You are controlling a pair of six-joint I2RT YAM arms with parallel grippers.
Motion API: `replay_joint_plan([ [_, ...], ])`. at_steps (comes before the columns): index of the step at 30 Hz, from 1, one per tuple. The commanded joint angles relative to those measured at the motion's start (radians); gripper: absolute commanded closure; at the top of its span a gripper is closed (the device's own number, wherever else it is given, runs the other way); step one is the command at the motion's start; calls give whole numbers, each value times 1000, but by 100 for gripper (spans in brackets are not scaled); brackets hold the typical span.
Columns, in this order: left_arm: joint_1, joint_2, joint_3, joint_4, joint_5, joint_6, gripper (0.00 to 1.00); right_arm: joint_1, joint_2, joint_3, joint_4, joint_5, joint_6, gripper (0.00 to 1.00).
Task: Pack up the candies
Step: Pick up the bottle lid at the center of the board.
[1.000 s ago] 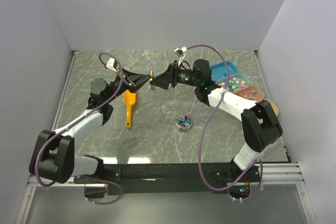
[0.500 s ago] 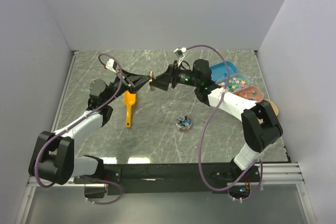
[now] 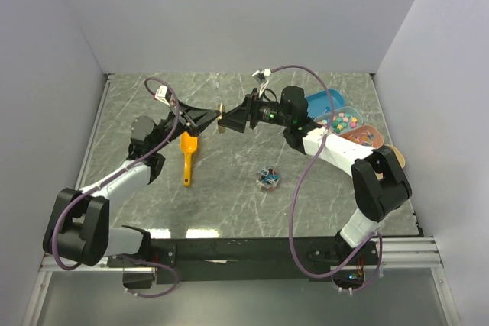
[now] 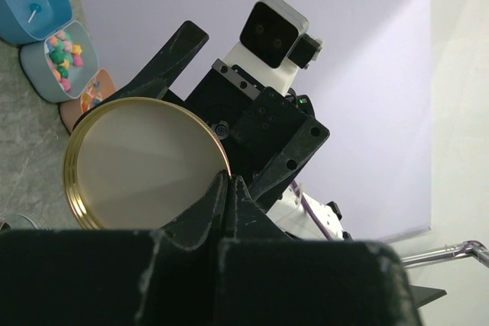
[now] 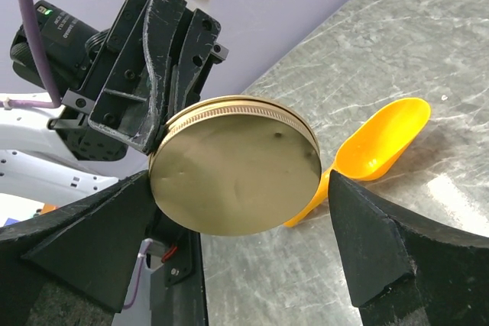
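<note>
The candies, blue and dark wrapped sweets, sit in a small clear jar on the table, in front of both grippers. A round gold lid hangs on edge in the air above the table. My left gripper is shut on its rim, with the fingertips pinching the edge of the lid. My right gripper faces it from the other side. It stands open, one finger on each side of the lid, and does not grip it.
An orange scoop lies on the table below the left gripper. At the back right stand a blue tray, a grey tray of pastel sweets and a brown tray.
The right gripper's jaws have spread a little wider around the lid. Both arms and the lid stay where they were.
</note>
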Motion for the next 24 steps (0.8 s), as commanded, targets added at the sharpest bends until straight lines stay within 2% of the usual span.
replay_joint_plan([
  [1, -17, -5, 15, 189, 65, -58, 99, -6, 0, 26, -28, 24, -34, 0],
  [12, -28, 2, 15, 190, 54, -52, 99, -6, 3, 25, -8, 6, -25, 0],
  [18, -29, 2, 7, 183, 48, -51, 99, -6, -5, 28, -28, 4, -36, 7],
  [21, -29, -12, 9, 157, 42, -26, 94, -6, -14, 28, -39, 10, -50, 11],
  [24, -29, -30, 15, 108, 32, 9, 83, -8, -23, 26, -61, 18, -63, 14],
])
